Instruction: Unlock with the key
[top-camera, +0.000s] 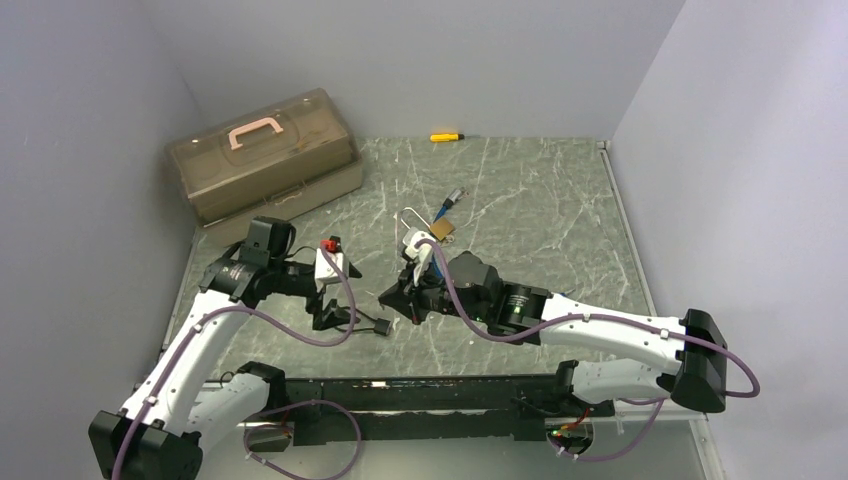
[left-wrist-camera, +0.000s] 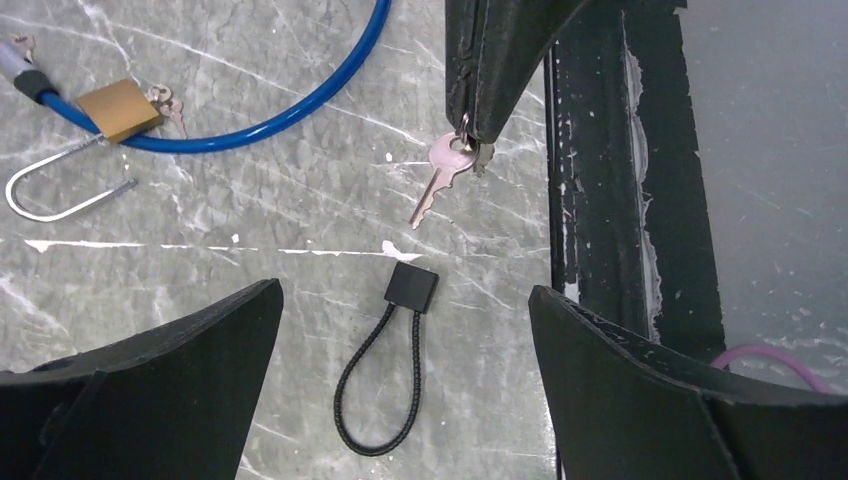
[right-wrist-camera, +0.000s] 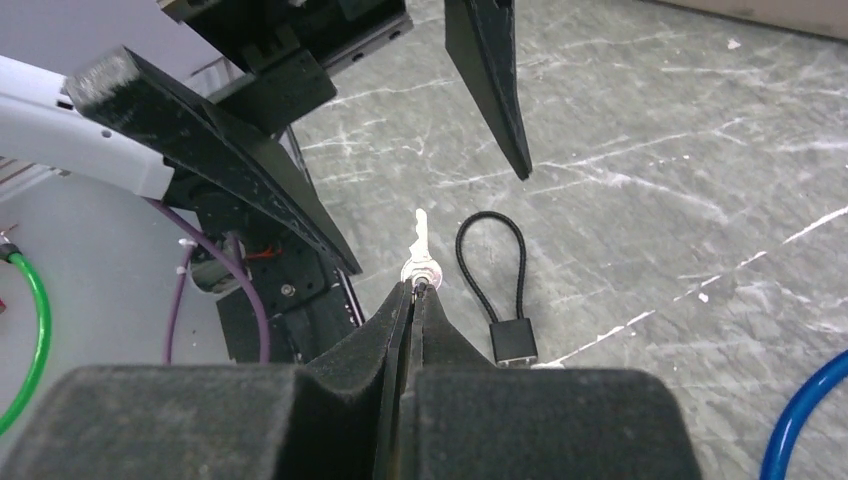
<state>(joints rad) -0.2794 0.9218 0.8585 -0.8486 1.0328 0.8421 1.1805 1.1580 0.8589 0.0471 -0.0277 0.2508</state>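
My right gripper (right-wrist-camera: 414, 292) is shut on the head of a small silver key (right-wrist-camera: 420, 240), whose blade points away from the fingers, well above the table. A black cable lock (right-wrist-camera: 513, 343) with a looped cord lies flat on the table, well below the key. In the left wrist view the same key (left-wrist-camera: 437, 185) hangs from the right gripper's tips (left-wrist-camera: 476, 125), above the cable lock (left-wrist-camera: 411, 288). My left gripper (left-wrist-camera: 403, 300) hovers open over that lock, touching nothing. A brass padlock (left-wrist-camera: 118, 108) with its shackle swung open lies farther off on a blue cable (left-wrist-camera: 300, 100).
A translucent brown toolbox (top-camera: 265, 160) with a pink handle stands at the back left. A yellow screwdriver (top-camera: 445, 136) lies by the back wall. The black base rail (left-wrist-camera: 600, 200) runs along the near edge.
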